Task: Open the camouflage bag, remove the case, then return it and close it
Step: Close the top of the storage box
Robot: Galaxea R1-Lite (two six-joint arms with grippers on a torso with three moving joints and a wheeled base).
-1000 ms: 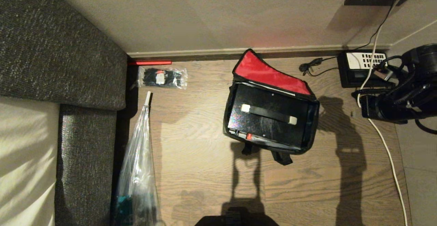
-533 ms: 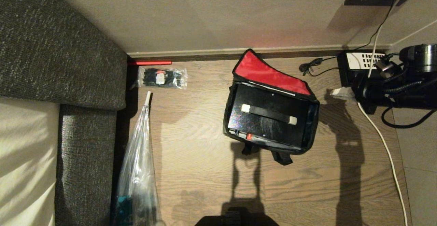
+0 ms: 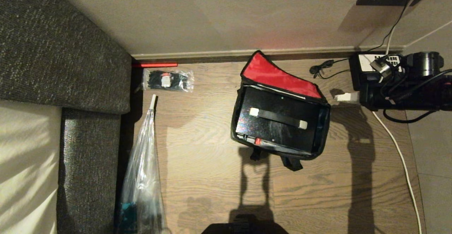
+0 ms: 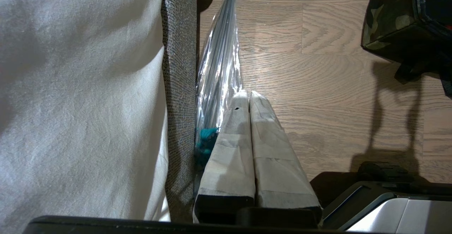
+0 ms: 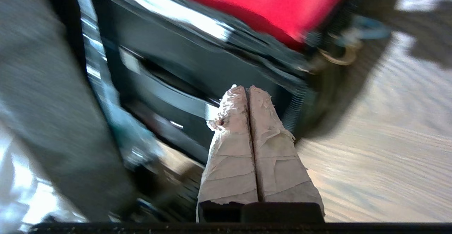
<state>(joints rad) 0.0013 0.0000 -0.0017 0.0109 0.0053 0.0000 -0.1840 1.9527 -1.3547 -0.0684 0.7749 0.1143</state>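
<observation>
The camouflage bag (image 3: 324, 129) lies open on the wood floor, its red lid lining (image 3: 275, 74) standing up toward the wall. The black case (image 3: 268, 133) rests inside, a strap handle across its top and a small red knob (image 3: 257, 141) on the near side. My right gripper (image 3: 339, 97) is shut and empty, its taped fingers pointing at the bag's far right corner from just beside it. The right wrist view shows the right gripper (image 5: 248, 88) over the case (image 5: 197, 64) and bag edge. My left gripper (image 4: 249, 94) is shut, parked low beside the sofa, far from the bag (image 4: 388, 18).
A black telephone (image 3: 363, 80) and a white cable (image 3: 399, 152) lie under my right arm. A packet of black ties (image 3: 167, 80) and a long clear plastic umbrella (image 3: 141, 163) lie along the grey sofa (image 3: 53, 50). The wall skirting (image 3: 212, 54) runs behind.
My right arm has swung toward the wall and turned, so its shut fingers now show and point at the bag's right corner. The bag, the case and the left arm have not moved.
</observation>
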